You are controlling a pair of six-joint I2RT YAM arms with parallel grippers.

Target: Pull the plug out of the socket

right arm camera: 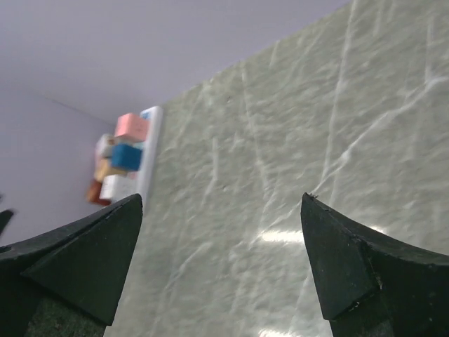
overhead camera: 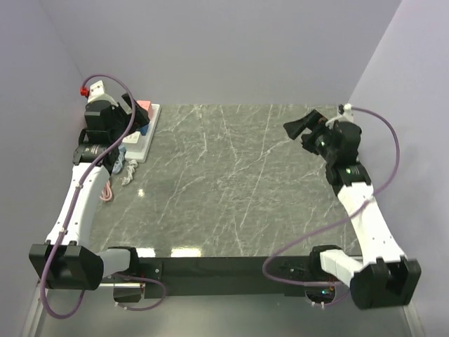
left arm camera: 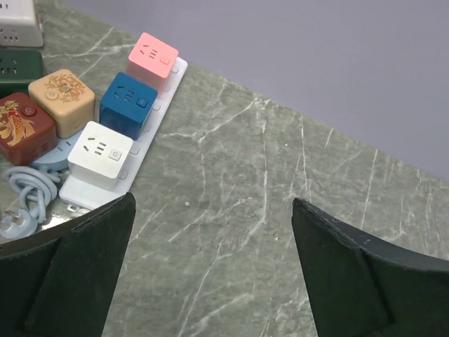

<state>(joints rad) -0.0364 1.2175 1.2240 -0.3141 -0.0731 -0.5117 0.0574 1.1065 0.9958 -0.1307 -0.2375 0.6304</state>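
The socket [left arm camera: 160,98], a long white power strip, lies at the table's far left [overhead camera: 145,144]. Three cube-shaped plugs sit in a row on it: pink [left arm camera: 154,57], blue [left arm camera: 128,103] and white [left arm camera: 100,153]. My left gripper [left arm camera: 212,200] hovers open just right of the strip's near end, with only bare table between its fingers; in the top view it [overhead camera: 138,121] hangs over the strip. My right gripper [right arm camera: 222,198] is open and empty, raised at the far right [overhead camera: 298,128]. Its view shows the socket [right arm camera: 149,151] far off.
More cubes crowd the strip's left side: beige [left arm camera: 62,100], dark red [left arm camera: 22,126], dark green [left arm camera: 17,67] and white [left arm camera: 15,21]. A bundled white cord [left arm camera: 28,193] lies by the strip's near end. Purple walls close in on the left, back and right.
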